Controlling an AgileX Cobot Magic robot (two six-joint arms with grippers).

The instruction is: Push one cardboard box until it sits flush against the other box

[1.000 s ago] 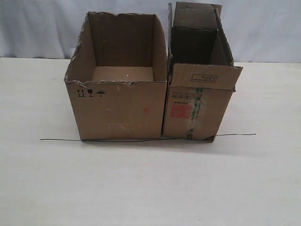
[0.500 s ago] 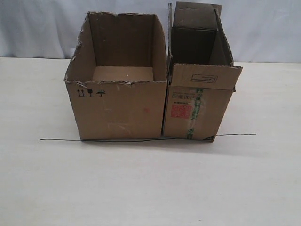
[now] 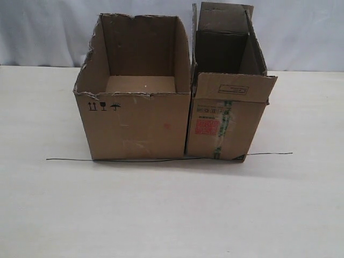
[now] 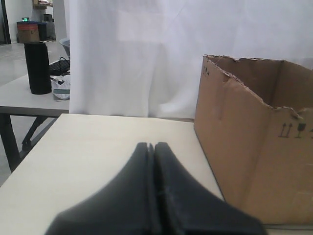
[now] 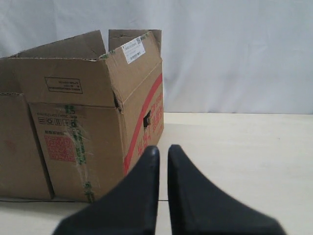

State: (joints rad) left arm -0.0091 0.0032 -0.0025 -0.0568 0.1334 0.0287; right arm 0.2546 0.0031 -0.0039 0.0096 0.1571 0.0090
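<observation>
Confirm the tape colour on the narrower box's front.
Green-striped: the cardboard box has the tape beside its red label. Right wrist view shows it best.

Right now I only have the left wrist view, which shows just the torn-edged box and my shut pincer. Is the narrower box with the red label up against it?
Observer: From the exterior view, yes, as far as I can tell. The cardboard box stands directly beside the other box, and no gap shows between their fronts.
Operator: Where is the right pincer?
Observer: The right pincer is off the cardboard box's red-striped side, apart from it.
Operator: Is there anything loose nearby?
Observer: A thin dark wire lies along the foot of both boxes' fronts.
</observation>
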